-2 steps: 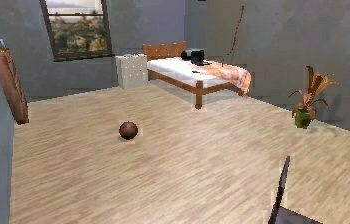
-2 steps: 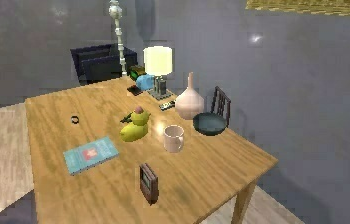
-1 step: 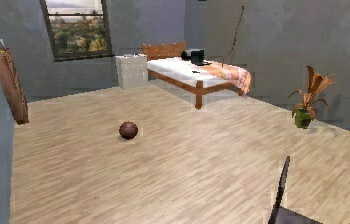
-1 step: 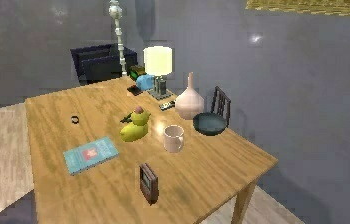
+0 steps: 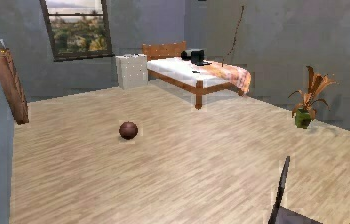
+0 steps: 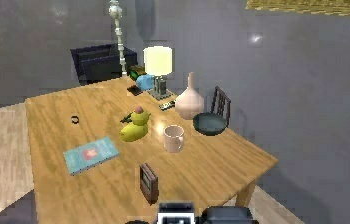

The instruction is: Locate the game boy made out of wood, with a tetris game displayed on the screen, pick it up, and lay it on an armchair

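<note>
Crowding the wooden table (image 6: 53, 125): lamp (image 6: 158, 62), vase (image 6: 189, 98), bowl (image 6: 210, 124), cup (image 6: 173, 138), book (image 6: 90, 154). A brown slab (image 6: 148, 182) stands just above the gripper (image 6: 161, 216) at bottom centre; whether it holds anything cannot be told.

Table (image 6: 53, 125): pale wood, visible grain, matt. Lampshade (image 6: 158, 59), far edge: pale, cloth-like. Vase (image 6: 189, 98): smooth, pinkish, slight sheen. Bowl (image 6: 210, 124), beside vase: dark, matt. Cup (image 6: 173, 138), mid-table: opaque, ceramic-like. Small block (image 6: 148, 181), near edge: brown wood. Floor (image 5: 183, 160): light wood planks. Bed frame (image 5: 165, 49): reddish wood.
</note>
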